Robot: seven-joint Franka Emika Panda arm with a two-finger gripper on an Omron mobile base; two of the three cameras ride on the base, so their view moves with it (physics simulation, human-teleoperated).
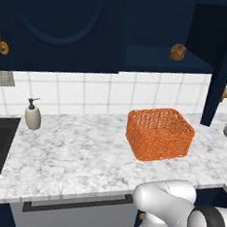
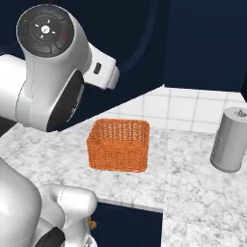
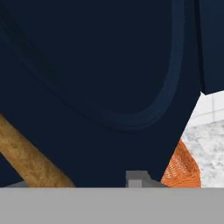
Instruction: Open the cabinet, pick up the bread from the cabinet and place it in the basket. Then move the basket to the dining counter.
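Bread (image 1: 178,51): small brown lump on the open cabinet (image 1: 59,28) shelf, above the basket (image 1: 159,134).
Claw: fingertips (image 3: 136,178) barely visible against the navy door beside a brass handle (image 3: 26,155); spread cannot be told.
Basket: on the marble worktop (image 1: 73,151), below the door edge.

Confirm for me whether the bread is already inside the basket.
No. In the left base view the bread sits on the open cabinet shelf, above the basket, whose inside shows only weave.
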